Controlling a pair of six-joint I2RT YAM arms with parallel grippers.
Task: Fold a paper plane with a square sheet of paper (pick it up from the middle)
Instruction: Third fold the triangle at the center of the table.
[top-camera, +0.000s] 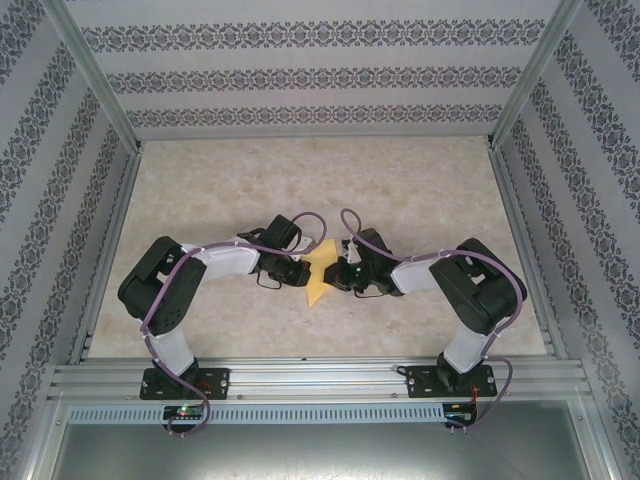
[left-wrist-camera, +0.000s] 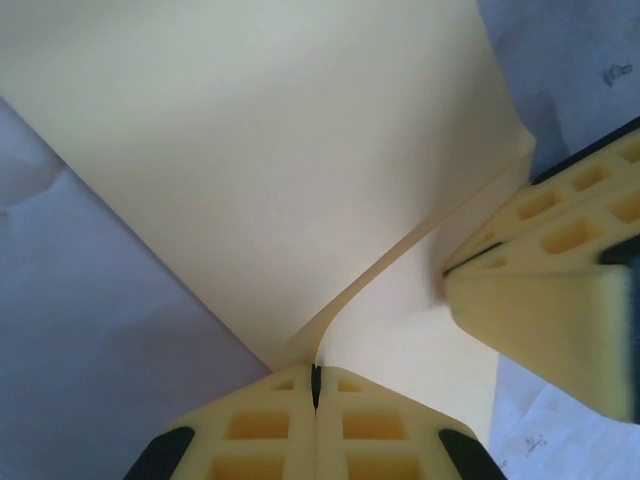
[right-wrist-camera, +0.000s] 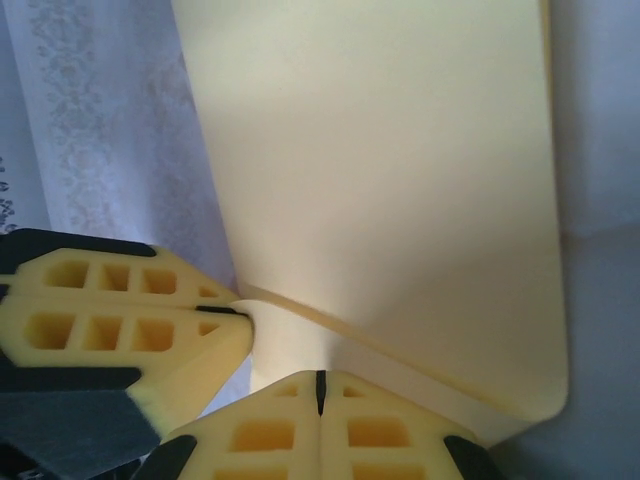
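So, nearest the arms first: the left tool is clenched on the left side of the square sheet of paper, with the yellow edge pinched between its pressed-together pads. The right tool is closed with its tip against the sheet beside the fold, and the two tips sit just beside each other. Between them the sheet bends into a soft fold rather than a sharp crease (it looks lifted off the tabletop, though I can't be sure). Beyond the sheet, the marbled tabletop runs back to the patterned walls. Progress-wise I'd call it early. The sheet's picked up with one fold in the making, but there's no pointed nose, no wings, nothing like a paper plane yet. Most of the folding is left.
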